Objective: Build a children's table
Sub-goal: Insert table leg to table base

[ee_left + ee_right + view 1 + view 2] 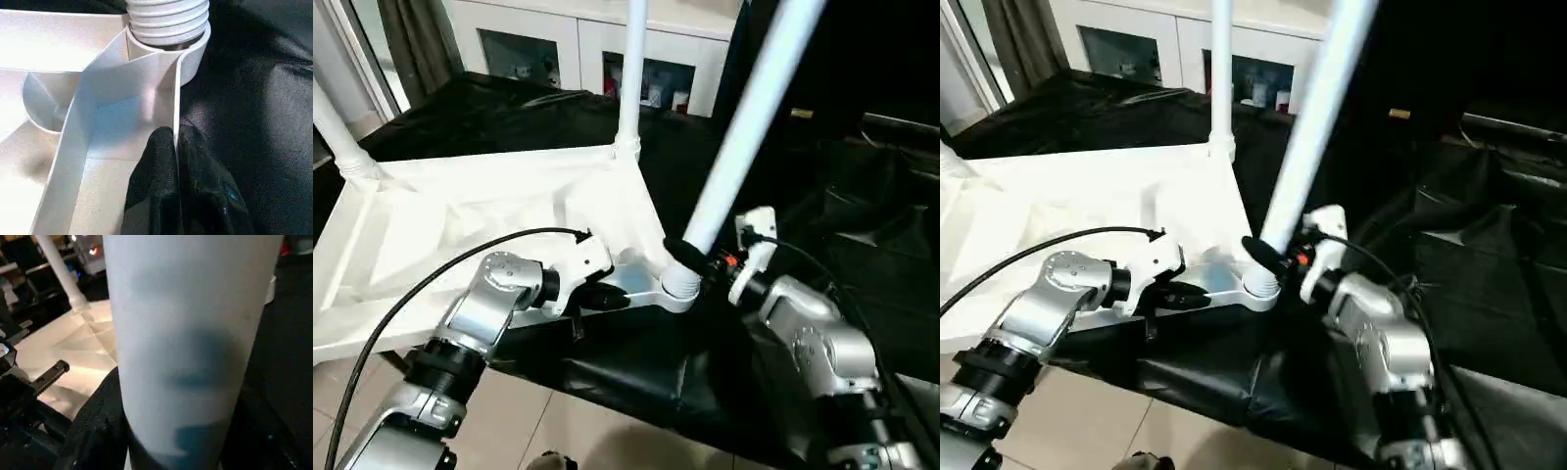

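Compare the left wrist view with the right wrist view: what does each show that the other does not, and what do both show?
Left wrist view alone: the left pincer shut on the thin rim wall of the table top, and the leg's threaded end in the corner socket.

Right wrist view alone: the right pincer closed around the leg's smooth tube, and a far leg already standing.

Both: the table top's ribbed underside and the black cloth.

Silver forearms (480, 313), black cables (401, 294), black-fingered grippers.

table top (460, 225): upside down on the covered bench (636, 372)
near-right socket (680, 286): leg (744, 127) in it
cabinet (568, 39): behind the bench
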